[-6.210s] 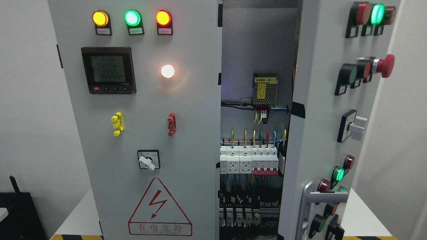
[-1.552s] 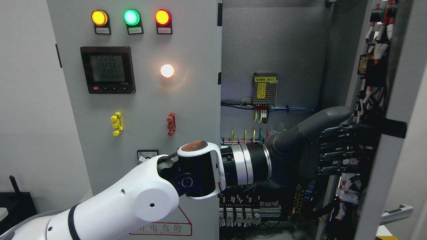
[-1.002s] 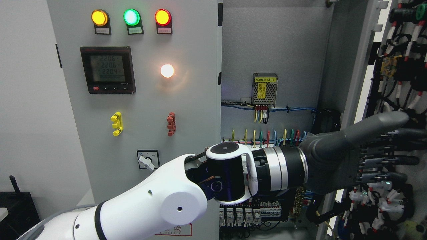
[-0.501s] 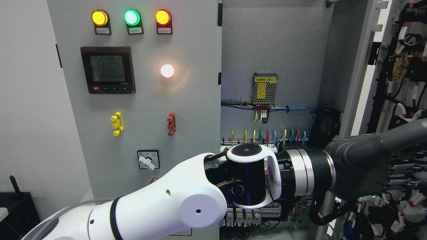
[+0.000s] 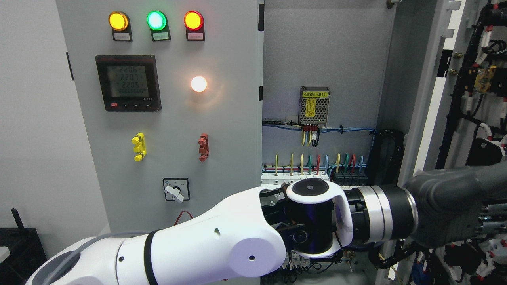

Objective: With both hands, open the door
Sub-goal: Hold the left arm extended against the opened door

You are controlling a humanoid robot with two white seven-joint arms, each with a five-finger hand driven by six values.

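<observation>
The grey cabinet's right door point(image 5: 471, 99) stands swung far out at the picture's right, its wired inner side facing me. The left door point(image 5: 178, 118), with lamps and a meter, is closed. My left arm point(image 5: 222, 245) comes in from the lower left and reaches across the opening. Its dark hand point(image 5: 493, 206) lies against the inner side of the right door at the right edge, with the thumb point(image 5: 489, 174) stretched out and the fingers straight, holding nothing. The fingertips run out of the picture. No right arm shows.
Inside the cabinet point(image 5: 324, 47) are a small power supply point(image 5: 314, 105), coloured wires and a row of breakers point(image 5: 317, 178). A black object point(image 5: 20, 245) sits at the lower left by the wall.
The right door has swung from partly open to wide open. My left arm has come in and moved right and down with the door, so the hand now sits at the frame's right edge.
</observation>
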